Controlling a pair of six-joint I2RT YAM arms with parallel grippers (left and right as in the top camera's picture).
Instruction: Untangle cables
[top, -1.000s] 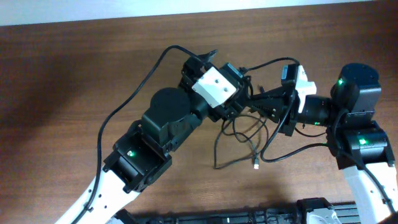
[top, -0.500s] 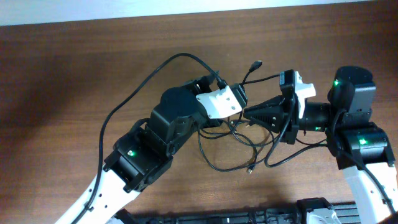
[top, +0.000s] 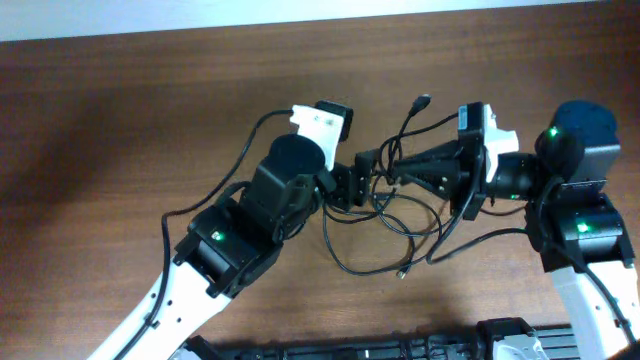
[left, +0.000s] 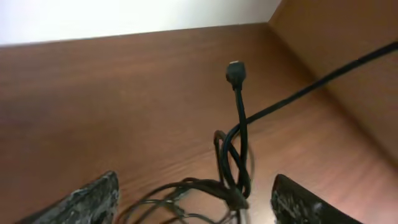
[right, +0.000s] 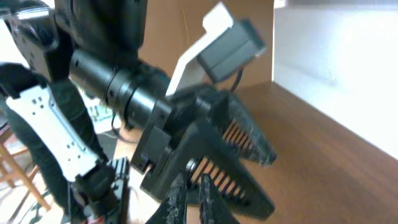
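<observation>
One table (top: 120, 120); one tangle of cables (top: 385, 215), their number unclear; two plugs, a raised plug (top: 424, 101) beyond the tangle, a metal-tipped plug (top: 402, 272) on its near side; two robot arms, left arm (top: 270, 200) and right arm (top: 580, 190), flanking the tangle; two grippers, left gripper (top: 358, 178) and right gripper (top: 398, 172), at its far edge.

We see the left arm (top: 270, 200) and right arm (top: 575, 190), black at the joints, with white lower shells (top: 150, 318) and small green lights (top: 213, 237). White camera blocks (top: 318, 122) top both wrists; the right gripper has ribbed black fingers (right: 245, 134).
</observation>
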